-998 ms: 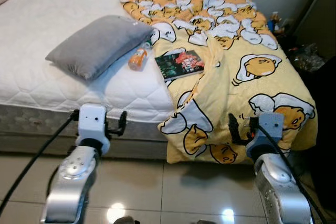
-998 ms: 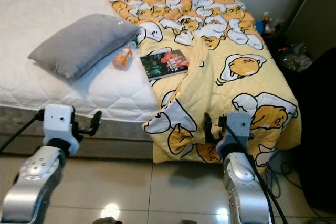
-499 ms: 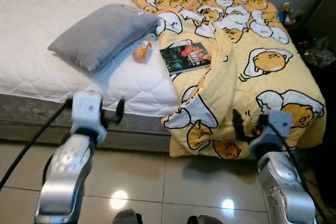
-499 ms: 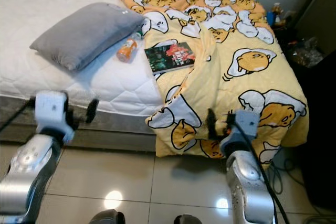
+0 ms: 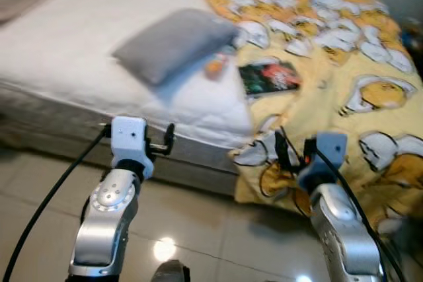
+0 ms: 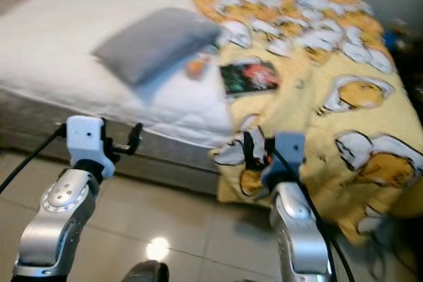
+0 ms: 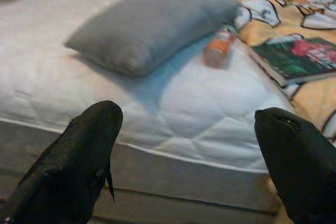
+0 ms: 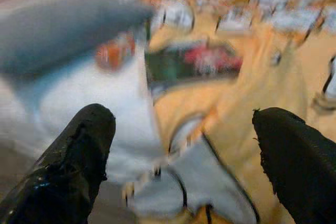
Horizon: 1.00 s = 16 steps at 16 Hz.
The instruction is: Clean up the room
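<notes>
While both arms hang out in front over the tiled floor [image 5: 39, 183], nothing is in hand: the left gripper [image 7: 189, 145] has its 2 fingers spread wide with only air between them, and the right gripper [image 8: 181, 150] is spread just as wide and just as empty. Ahead is the bed [image 5: 79, 64], and the clutter sits on it: a grey pillow [image 5: 173, 43] lying askew, an orange bottle [image 7: 218, 50] on its side touching the pillow's edge, and a book [image 5: 269, 77] just beside it, resting where the white mattress meets the yellow blanket [image 5: 357, 90]. That blanket spills off the bed's corner toward the floor, right in front of the right arm.

Now the risks, as I read them. Head and right wrist views are blurred, so aim could be off on any reach. The bottle looks round and could roll off the pillow side if nudged. Drooping blanket folds could snag the right fingers [image 8: 79, 150] or drag the book along.
</notes>
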Motion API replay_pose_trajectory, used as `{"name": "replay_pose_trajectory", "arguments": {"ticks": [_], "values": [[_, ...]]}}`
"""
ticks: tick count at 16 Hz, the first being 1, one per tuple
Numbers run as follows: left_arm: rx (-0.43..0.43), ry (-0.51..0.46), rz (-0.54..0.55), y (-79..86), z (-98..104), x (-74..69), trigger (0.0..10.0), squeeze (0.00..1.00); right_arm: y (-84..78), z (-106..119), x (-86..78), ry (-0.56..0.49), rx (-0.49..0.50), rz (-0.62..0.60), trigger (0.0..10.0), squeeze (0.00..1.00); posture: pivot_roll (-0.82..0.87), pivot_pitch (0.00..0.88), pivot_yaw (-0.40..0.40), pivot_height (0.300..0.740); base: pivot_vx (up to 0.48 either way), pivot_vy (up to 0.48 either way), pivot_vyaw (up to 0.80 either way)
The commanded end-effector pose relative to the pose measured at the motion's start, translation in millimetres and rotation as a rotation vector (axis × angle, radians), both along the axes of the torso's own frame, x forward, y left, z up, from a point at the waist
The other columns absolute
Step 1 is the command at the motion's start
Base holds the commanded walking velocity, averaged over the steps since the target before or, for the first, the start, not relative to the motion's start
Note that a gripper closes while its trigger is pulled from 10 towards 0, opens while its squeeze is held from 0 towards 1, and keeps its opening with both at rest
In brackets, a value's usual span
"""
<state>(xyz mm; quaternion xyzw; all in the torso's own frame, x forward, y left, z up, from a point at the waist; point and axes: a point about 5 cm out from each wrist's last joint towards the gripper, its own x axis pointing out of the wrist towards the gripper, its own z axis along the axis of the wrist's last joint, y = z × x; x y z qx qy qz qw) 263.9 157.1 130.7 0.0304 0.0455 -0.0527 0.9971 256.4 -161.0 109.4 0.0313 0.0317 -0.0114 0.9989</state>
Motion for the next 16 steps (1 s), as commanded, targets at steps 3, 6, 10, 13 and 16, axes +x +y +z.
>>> {"name": "replay_pose_trajectory", "arguments": {"ticks": [3, 6, 10, 13, 16], "values": [[0.017, -0.048, 0.048, 15.3, 10, 14.2, 10.0, 1.0, -18.6, 1, 1.5, -0.009, 0.129, -0.091, 10.0, 0.0, 0.07, 0.0, -0.007, 0.74, 0.0, 0.0, 0.0], [-0.003, -0.058, 0.065, 19.1, 14, 19.3, 10.0, 1.0, -23.6, -1, 8.6, 0.011, 0.056, -0.146, 10.0, 0.0, 0.06, 0.0, -0.009, 0.74, 0.255, 0.0, 0.0], [0.027, -0.037, 0.002, 6.6, 6, 20.7, 10.0, 1.0, -24.7, -9, 13.7, 0.081, -0.016, -0.155, 10.0, 0.0, 0.06, 0.0, -0.019, 0.74, 0.335, 0.0, 0.0], [0.037, -0.026, -0.03, 2.5, 5, 22.2, 10.0, 1.0, -33.0, -13, 10.8, 0.094, 0.033, -0.224, 10.0, 0.0, 0.05, 0.0, -0.003, 0.74, 0.398, 0.0, 0.0], [0.033, -0.025, -0.032, 2.7, 5, 23.9, 10.0, 1.0, -30.9, -7, 10.6, 0.053, -0.001, -0.212, 10.0, 0.0, 0.04, 0.0, 0.014, 0.74, 0.4, 0.0, 0.0]]}}
